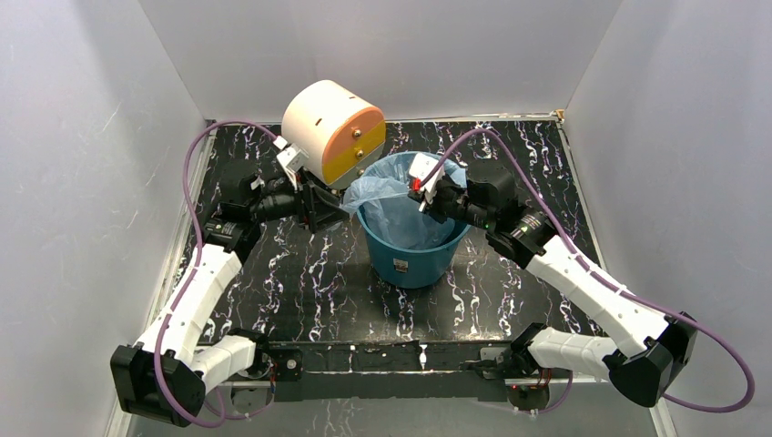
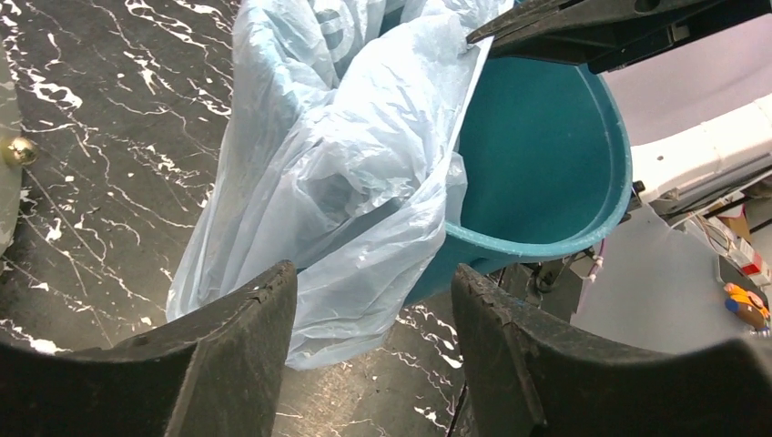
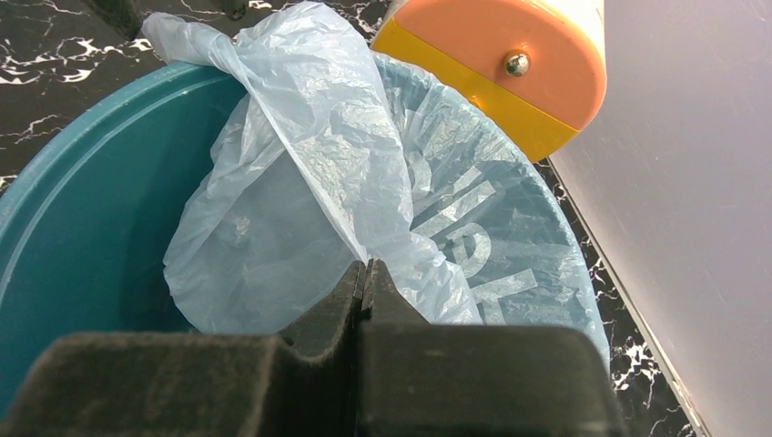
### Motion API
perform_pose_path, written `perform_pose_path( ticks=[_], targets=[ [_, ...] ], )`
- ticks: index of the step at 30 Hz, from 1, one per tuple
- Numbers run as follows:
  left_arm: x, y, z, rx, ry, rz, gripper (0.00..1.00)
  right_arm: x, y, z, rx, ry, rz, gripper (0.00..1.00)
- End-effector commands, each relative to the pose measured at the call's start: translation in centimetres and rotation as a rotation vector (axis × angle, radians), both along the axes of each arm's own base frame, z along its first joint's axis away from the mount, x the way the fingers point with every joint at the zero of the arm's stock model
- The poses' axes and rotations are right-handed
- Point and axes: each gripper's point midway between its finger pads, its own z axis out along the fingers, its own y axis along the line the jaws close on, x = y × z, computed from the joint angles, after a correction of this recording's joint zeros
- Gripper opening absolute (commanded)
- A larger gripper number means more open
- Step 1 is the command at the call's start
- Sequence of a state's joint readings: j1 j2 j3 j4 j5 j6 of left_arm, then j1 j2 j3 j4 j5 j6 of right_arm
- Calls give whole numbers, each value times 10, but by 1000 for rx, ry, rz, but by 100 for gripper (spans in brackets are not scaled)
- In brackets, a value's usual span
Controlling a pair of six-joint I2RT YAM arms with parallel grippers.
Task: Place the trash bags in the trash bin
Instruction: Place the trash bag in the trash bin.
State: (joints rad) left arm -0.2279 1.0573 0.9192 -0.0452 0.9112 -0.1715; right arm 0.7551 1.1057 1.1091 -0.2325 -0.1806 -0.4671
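- Bag [image 1: 387,189] is only partway into the bin [image 1: 414,259]. Pale blue film w/ white lettering lies against the far inner wall, clear in the R wrist view.
- A big fold hangs over the rim on the L side and sticks out toward the L gripper, well above the table [image 1: 273,291]. L wrist view shows it well.
- R gripper [image 3: 364,278] is over the bin mouth, fingers clenched tight. Thin film looks pinched between the tips, and a taut bag edge runs up to it.
- L gripper [image 2: 371,282] is just beside the bin on the fold side, jaws wide apart w/ nothing between them. The fold sits right ahead of its fingers.
- Near side of the bin's interior is bare teal, no film there.
- Drum box [image 1: 332,127] sits behind the bin, close to the rim, not involved.
- My read on progress: approx halfway. Done: part of the bag is inside. Left: get the outside fold over the rim & in, then R lets go.
- Can't tell if the bag reaches the bin floor, it's hidden.
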Motion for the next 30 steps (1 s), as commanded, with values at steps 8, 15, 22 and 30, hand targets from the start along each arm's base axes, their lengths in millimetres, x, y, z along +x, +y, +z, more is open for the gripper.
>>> perform_pose_path(
  ticks=[8,15,22,30],
  targets=[
    [-17,-18,3,-16,-25,-109,57,-19,0,39,121,-10,37,1],
    [-14,-26,5,13,-36,-95,30,-26,0,41,125,23,50,1],
    [-22,-20,7,29,-46,-73,11,-60,1,36,108,174,159,0],
    [-40,-22,1,2,26,-119,3,-107,-4,36,121,355,282,0]
  ],
)
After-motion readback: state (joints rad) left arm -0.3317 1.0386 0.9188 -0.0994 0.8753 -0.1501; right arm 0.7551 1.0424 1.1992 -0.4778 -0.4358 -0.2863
